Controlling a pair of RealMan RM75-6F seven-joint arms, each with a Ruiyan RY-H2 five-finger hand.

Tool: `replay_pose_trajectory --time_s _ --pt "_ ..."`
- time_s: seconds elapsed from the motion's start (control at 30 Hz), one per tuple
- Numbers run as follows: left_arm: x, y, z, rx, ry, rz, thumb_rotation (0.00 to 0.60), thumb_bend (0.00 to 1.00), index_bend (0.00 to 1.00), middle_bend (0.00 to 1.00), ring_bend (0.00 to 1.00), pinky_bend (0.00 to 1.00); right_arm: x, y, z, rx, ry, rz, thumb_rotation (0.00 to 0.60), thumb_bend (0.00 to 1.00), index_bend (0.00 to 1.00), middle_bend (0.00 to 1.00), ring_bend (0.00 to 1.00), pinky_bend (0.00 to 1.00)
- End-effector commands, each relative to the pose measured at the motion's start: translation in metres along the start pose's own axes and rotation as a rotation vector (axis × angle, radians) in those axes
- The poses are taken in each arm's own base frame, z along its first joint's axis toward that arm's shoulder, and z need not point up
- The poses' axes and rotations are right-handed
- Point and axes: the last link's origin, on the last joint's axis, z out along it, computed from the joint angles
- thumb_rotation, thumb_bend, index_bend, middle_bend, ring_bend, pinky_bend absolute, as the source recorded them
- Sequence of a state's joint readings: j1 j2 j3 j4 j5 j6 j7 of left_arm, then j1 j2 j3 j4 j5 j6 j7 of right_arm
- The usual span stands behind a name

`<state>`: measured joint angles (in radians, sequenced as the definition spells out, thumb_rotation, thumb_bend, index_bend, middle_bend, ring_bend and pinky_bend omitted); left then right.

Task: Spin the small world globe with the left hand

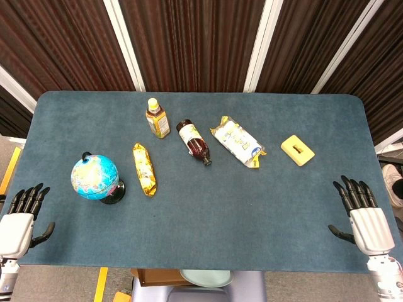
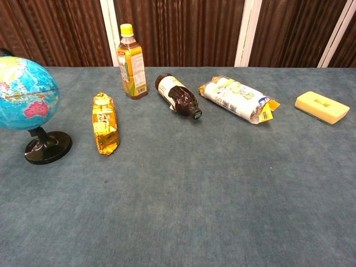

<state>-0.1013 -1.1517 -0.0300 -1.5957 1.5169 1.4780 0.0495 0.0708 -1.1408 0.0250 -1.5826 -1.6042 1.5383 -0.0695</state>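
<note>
The small world globe (image 1: 94, 177) (image 2: 25, 92) stands upright on its black round base at the left of the blue table. My left hand (image 1: 19, 221) hovers at the table's front left corner, below and left of the globe and apart from it, fingers spread and holding nothing. At the front right corner my right hand (image 1: 365, 219) is likewise spread and empty. The chest view shows neither hand.
To the globe's right lies a gold snack packet (image 1: 144, 169) (image 2: 104, 123). Behind it stands a yellow-capped bottle (image 1: 157, 118) (image 2: 131, 62). A dark bottle (image 1: 194, 143) (image 2: 178, 97), a white packet (image 1: 237, 142) (image 2: 236, 99) and a yellow sponge (image 1: 297, 150) (image 2: 322, 107) lie further right.
</note>
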Motion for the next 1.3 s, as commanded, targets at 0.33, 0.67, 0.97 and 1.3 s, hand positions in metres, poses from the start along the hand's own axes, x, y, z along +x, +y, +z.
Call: replay_pose_trajectory --time_s 0.33,0.67,0.97,1.3 --pt "-0.001 0.017 0.015 -0.046 0.133 -0.296 0.6 0.37 0.0 0.0 0.0 0.02 0.013 0.005 -0.008 0.011 0.037 0.034 0.6 0.05 0.0 0.0 0.0 0.0" --pt "-0.006 0.059 0.048 -0.035 0.218 -0.422 0.6 0.34 0.0 0.0 0.0 0.02 0.011 0.003 -0.007 0.023 0.012 0.044 0.6 0.05 0.0 0.0 0.0 0.0" --pt "-0.017 0.082 0.071 -0.038 0.276 -0.392 0.6 0.34 0.0 0.0 0.0 0.01 0.013 0.004 -0.008 0.021 0.022 0.052 0.6 0.05 0.0 0.0 0.0 0.0" --pt "-0.024 0.085 0.083 -0.026 0.287 -0.352 0.6 0.34 0.0 0.0 0.0 0.01 0.011 0.004 -0.007 0.021 0.013 0.052 0.6 0.05 0.0 0.0 0.0 0.0"
